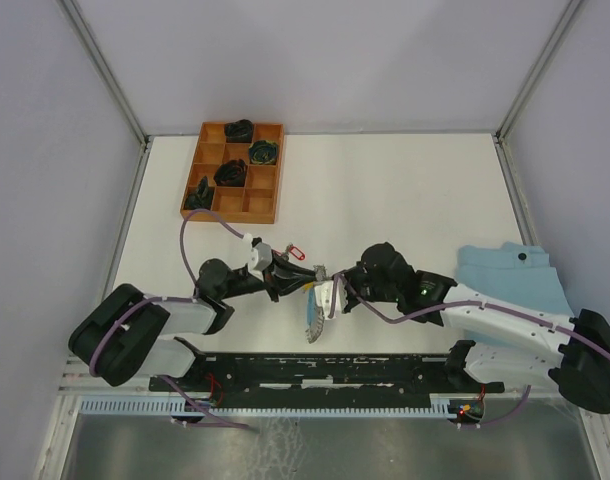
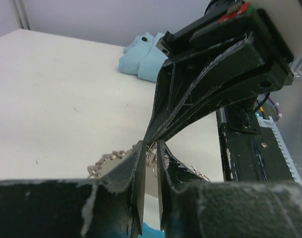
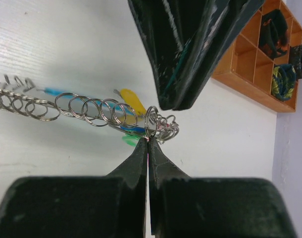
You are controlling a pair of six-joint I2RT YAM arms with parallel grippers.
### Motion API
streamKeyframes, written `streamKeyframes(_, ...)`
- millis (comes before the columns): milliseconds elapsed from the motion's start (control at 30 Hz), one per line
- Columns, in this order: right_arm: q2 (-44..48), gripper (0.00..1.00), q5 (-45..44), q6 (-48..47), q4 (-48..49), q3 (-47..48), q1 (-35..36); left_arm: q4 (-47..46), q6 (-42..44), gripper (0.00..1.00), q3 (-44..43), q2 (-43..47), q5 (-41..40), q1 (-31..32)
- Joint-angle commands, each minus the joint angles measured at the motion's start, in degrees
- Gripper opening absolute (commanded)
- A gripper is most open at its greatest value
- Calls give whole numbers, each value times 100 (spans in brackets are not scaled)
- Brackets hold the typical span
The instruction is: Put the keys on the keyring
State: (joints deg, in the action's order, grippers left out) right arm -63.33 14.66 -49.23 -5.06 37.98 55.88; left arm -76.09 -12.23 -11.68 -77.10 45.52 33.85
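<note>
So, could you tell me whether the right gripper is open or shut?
Shut: the right gripper pinches one ring of the keyring, jaws meeting without a gap.

No words, numbers or signs can be read in any of the three views. The little coloured tags (image 3: 132, 101) by the keyring (image 3: 91, 106) are too small and blurry to show any writing.
</note>
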Motion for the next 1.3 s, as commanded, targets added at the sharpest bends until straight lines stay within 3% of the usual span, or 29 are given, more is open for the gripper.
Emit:
streamKeyframes(0,243,1,-64,-190,-601,421,33,-928,-423,25,3,-42,-114,1)
streamKeyframes(200,220,1,29,-360,-1275,816,37,-546,-197,33,61,139,-49,6)
streamKeyframes(467,129,0,86,-548,-1787,1183,31,1082,711,40,-271,511,404,36)
streamKeyframes(733,-1,1,192,-605,-1934,1354,54,1455,1030,46,-778,13,787,242)
streamKeyframes(1033,-83,1,229,-666,-1981,1407,71,2057,1422,42,-1178,-366,942,333)
streamKeyframes(1267,-125,1,271,-683,-1990,1451,77,2432,1582,29,-1376,-504,1042,366)
